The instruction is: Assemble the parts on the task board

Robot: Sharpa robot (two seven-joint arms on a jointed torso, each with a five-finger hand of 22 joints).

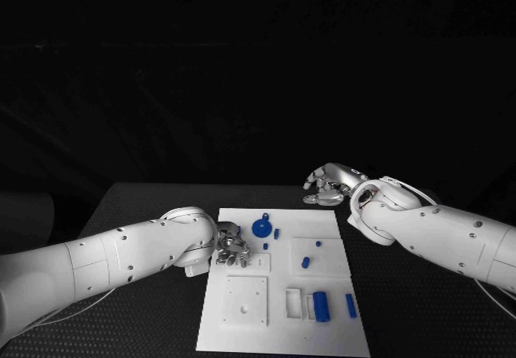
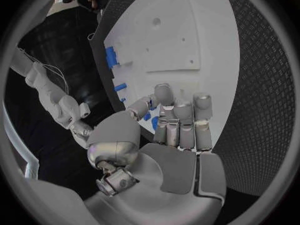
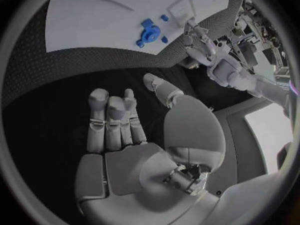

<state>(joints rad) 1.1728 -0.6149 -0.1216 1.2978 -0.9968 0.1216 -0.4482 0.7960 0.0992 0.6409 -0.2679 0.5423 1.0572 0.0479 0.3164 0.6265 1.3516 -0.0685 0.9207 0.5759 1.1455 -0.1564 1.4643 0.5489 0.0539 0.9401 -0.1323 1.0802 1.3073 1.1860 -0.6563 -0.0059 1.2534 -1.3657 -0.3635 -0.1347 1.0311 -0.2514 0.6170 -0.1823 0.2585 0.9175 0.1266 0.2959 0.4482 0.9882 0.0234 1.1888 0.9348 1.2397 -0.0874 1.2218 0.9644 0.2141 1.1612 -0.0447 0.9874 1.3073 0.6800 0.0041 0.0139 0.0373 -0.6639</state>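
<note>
One task board (image 1: 282, 328) mid-table. On it, several blue parts: round disc (image 1: 262, 227) near far edge, small pieces (image 1: 306, 262) mid-board, two bars (image 1: 321, 306) toward near right corner. Left hand (image 1: 229, 247) at board's left edge, fingers curled, probably holding something small. Right hand (image 1: 330, 183) beyond far right corner, fingers loosely apart, empty.

No text, label, brand or number can be read anywhere. The task board (image 1: 282, 298) carries no legible markings.
</note>
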